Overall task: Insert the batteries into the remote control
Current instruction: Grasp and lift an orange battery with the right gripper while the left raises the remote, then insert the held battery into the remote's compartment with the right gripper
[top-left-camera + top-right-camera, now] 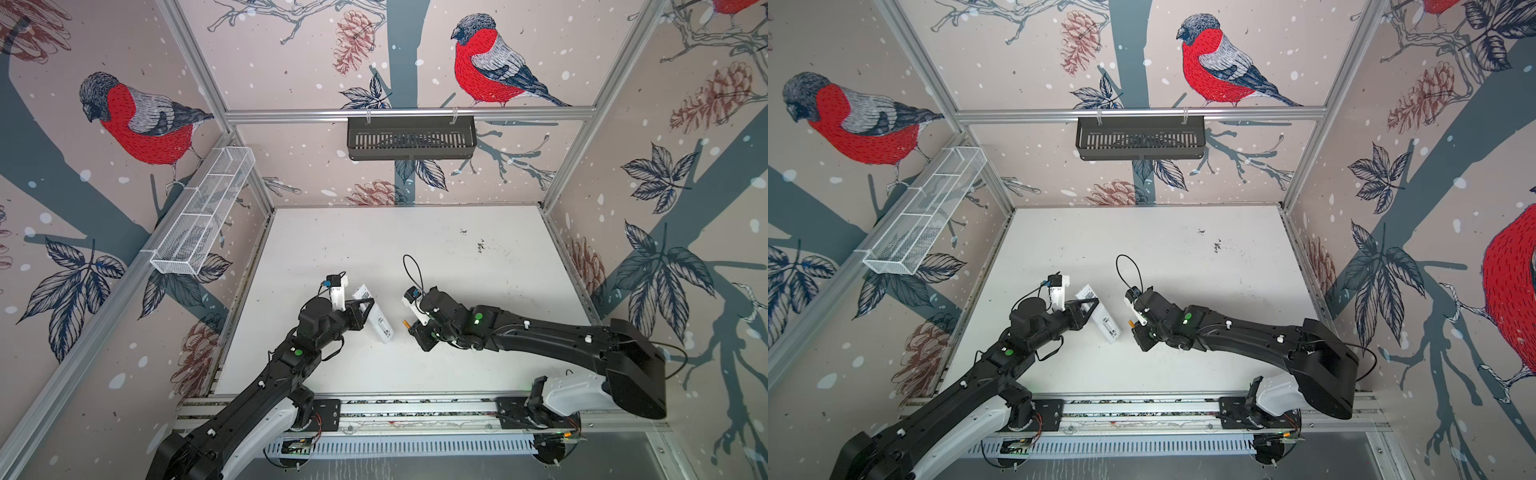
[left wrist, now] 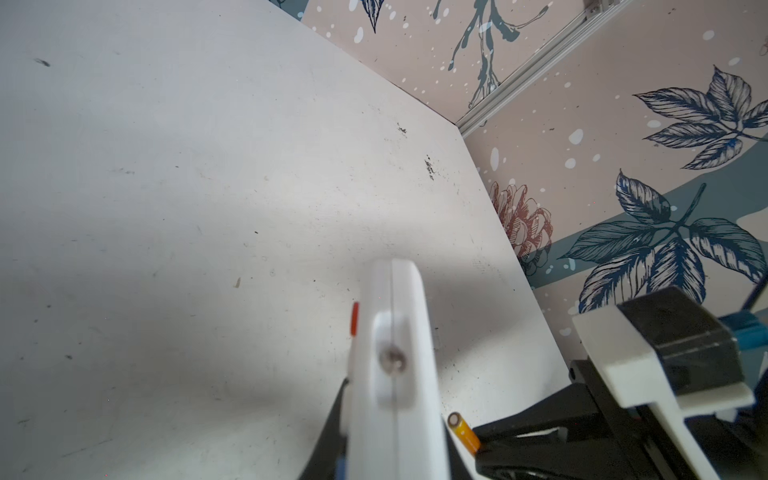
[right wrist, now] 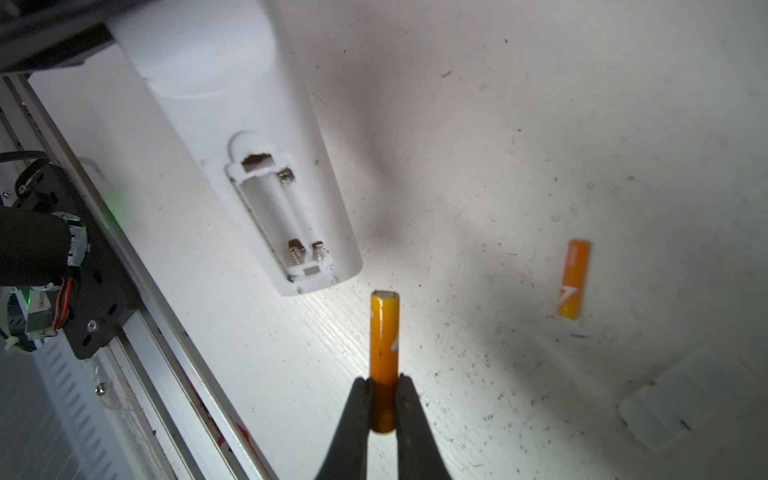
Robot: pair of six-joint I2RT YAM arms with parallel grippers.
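Two black arms reach in from the front edge of the white desk (image 1: 415,249) and meet near its front middle. The left arm (image 1: 266,374) stretches diagonally inward. Its left tool (image 1: 365,306) is clamped across the remote control (image 1: 380,326), with the fingers closed on the white body partway along. The remote control slants over the desk with its back turned to the other arm. Its open battery bay (image 3: 282,220) is empty and the springs show. The right arm (image 1: 540,336) bends low toward the left with the wrist dipped. The right tool (image 3: 384,380) is closed tight on one battery (image 3: 384,332), pinching its rear end. The battery's free end points near the remote's end without touching it. A second battery (image 3: 573,278) lies flat on the desk, well apart.
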